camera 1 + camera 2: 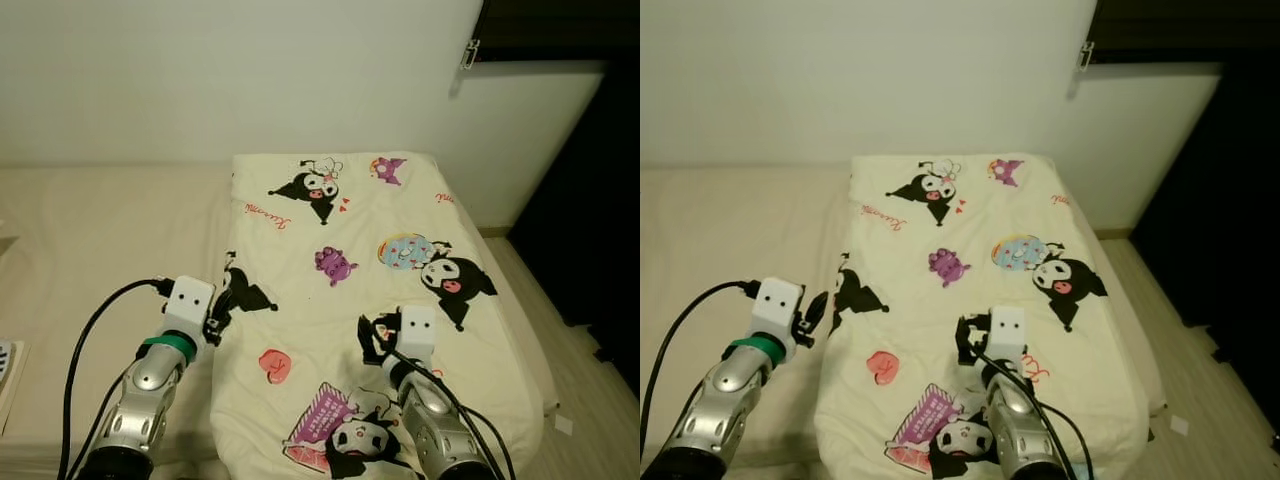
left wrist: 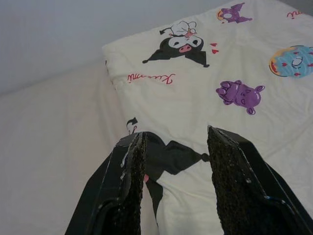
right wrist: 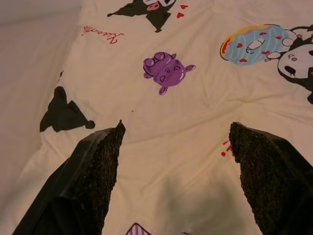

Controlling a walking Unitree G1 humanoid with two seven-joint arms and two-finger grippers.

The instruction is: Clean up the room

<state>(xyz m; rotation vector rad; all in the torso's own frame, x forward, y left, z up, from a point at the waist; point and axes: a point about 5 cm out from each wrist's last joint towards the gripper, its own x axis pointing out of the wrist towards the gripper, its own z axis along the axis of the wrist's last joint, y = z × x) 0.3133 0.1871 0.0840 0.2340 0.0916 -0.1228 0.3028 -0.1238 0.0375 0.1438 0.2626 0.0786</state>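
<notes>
- Two hands are hovering over a bed [image 1: 100, 230], both at the near end of a cream cartoon-print blanket [image 1: 340, 220] that is lying folded along the bed's right half.
- Left hand [image 1: 218, 308] is hanging at the blanket's left edge, fingers [image 2: 131, 169] released and spread, straddling the black printed figure [image 2: 171, 161] by that edge; nothing is being held.
- Right hand [image 1: 368, 340] is sitting over the blanket's middle near end, fingers [image 3: 105, 152] wide apart and empty, cloth showing between them.
- Blanket is lying fairly flat, its far end reaching toward the white wall [image 1: 250, 70], its right side draping toward the floor [image 1: 590, 380].
- Bare mattress sheet is showing to the left of the blanket.
- Judged step: getting ready to pinch the blanket for straightening or folding.
- Risks: thin, flat cloth is offering little to pinch, so fingers closing shallow may be slipping off empty; the left hand, sitting right at the edge, may be catching the sheet beneath along with the blanket; uneven pulls from the two hands may be skewing or bunching the fold; dragging rightward may be sliding the blanket off the bed.
</notes>
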